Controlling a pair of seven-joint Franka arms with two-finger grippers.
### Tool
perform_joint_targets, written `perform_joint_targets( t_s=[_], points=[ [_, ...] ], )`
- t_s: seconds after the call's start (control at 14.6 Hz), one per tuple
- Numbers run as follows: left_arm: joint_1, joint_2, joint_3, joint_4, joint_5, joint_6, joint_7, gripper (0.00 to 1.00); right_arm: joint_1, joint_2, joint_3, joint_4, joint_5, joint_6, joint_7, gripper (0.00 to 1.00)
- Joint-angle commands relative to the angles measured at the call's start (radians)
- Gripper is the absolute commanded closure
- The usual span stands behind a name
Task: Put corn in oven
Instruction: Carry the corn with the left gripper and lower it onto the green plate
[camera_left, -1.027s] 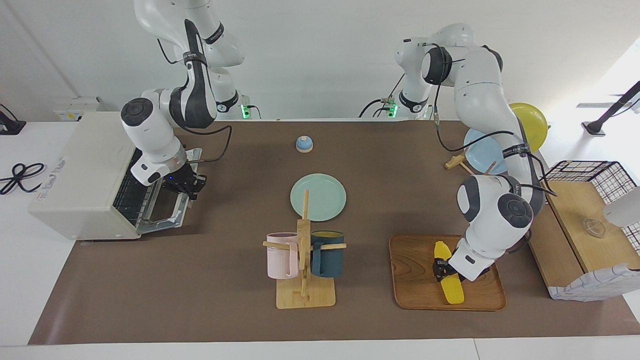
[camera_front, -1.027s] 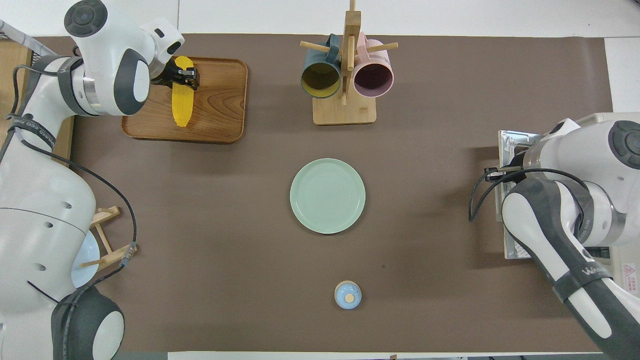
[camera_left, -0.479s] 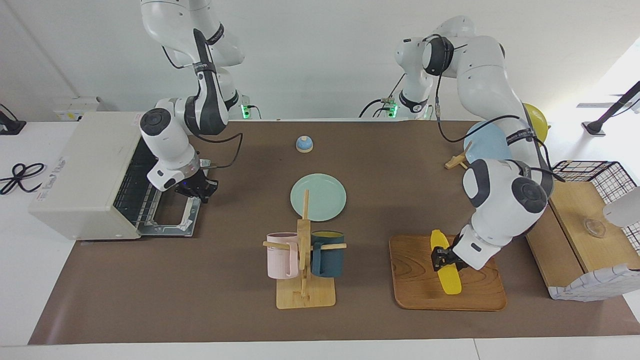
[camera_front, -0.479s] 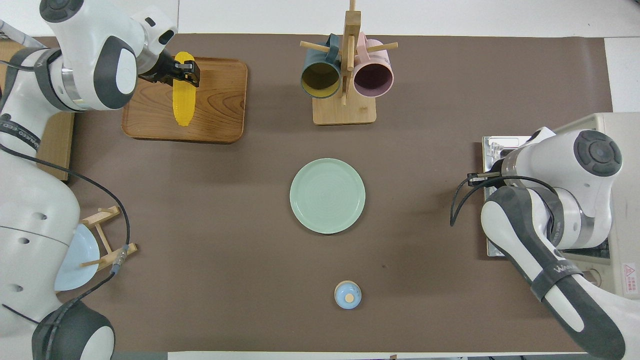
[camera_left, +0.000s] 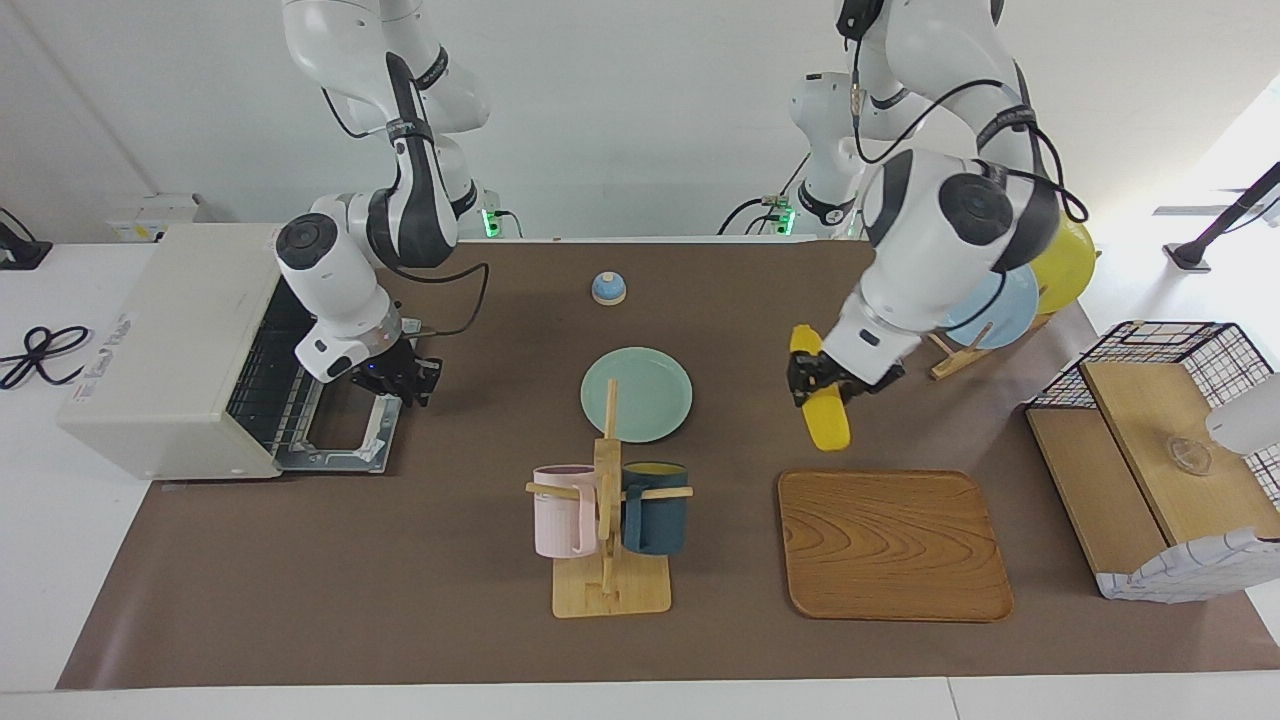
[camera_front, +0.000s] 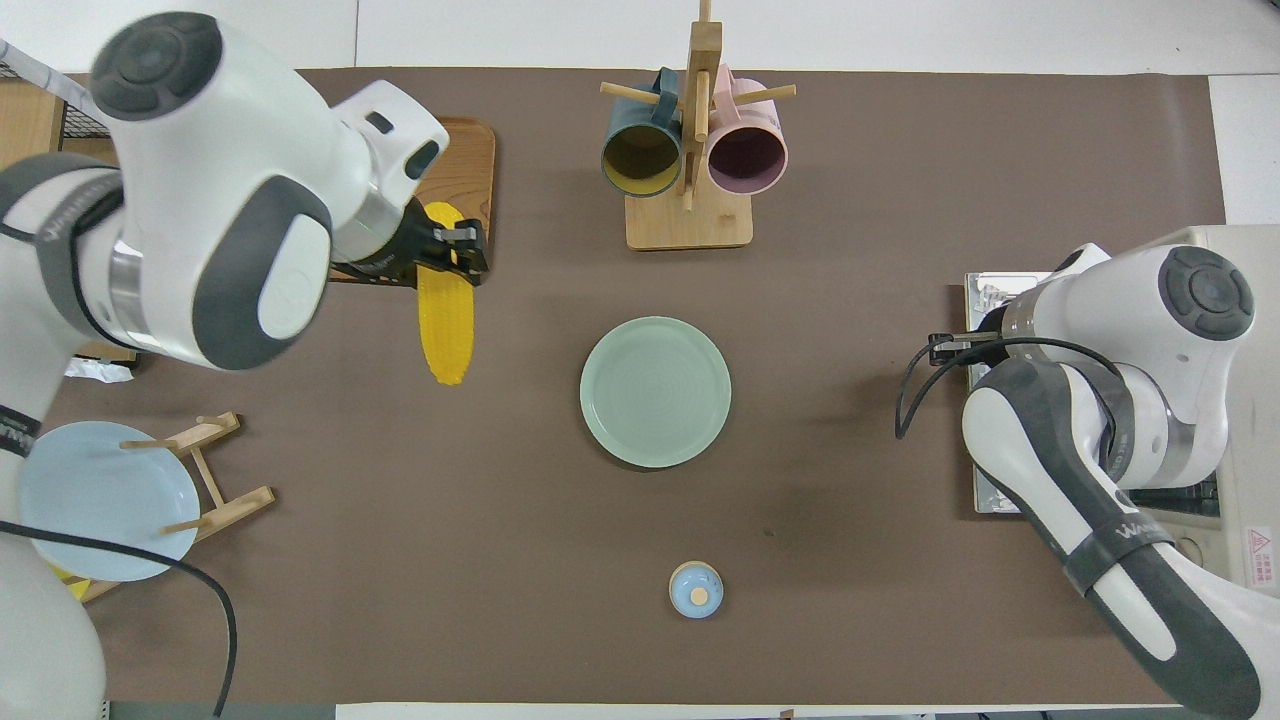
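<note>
Two hands are in view. Closed on the corn (camera_left: 822, 405), the left hand (camera_left: 812, 378) grips the cob near its upper end and holds it tilted in the air, over the bare table (camera_left: 400, 560) between the green plate (camera_left: 636, 394) and the wooden tray (camera_left: 893, 545). Over the dropped door (camera_left: 340, 438) of the oven (camera_left: 170, 350), which stands open at the right arm's end, hangs the right hand (camera_left: 403, 381); I cannot tell how far its fingers are apart.
</note>
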Motion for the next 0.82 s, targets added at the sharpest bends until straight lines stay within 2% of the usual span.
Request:
perform_joint_targets(
  t_s=[0.0, 0.07, 0.21, 0.55, 0.75],
  points=[
    [-0.143, -0.088, 0.020, -0.211, -0.020, 0.199, -0.179, 1.00, 0.004, 0.004, -0.005, 0.017, 0.018, -0.010, 0.007, 0.10],
    [-0.185, -0.107, 0.020, -0.284, -0.022, 0.309, -0.216, 1.00, 0.004, 0.002, -0.005, 0.015, 0.018, -0.008, 0.008, 0.01],
    [-0.263, -0.090, 0.020, -0.341, -0.023, 0.433, -0.253, 1.00, 0.007, 0.001, -0.005, 0.017, 0.018, -0.019, 0.014, 0.00],
    [-0.351, 0.048, 0.022, -0.343, -0.023, 0.603, -0.276, 1.00, 0.007, -0.004, -0.003, 0.019, 0.018, -0.030, 0.014, 0.00],
    [-0.369, 0.111, 0.023, -0.343, -0.023, 0.681, -0.282, 1.00, 0.016, -0.010, -0.003, 0.029, 0.018, -0.017, 0.008, 0.00]
  ],
)
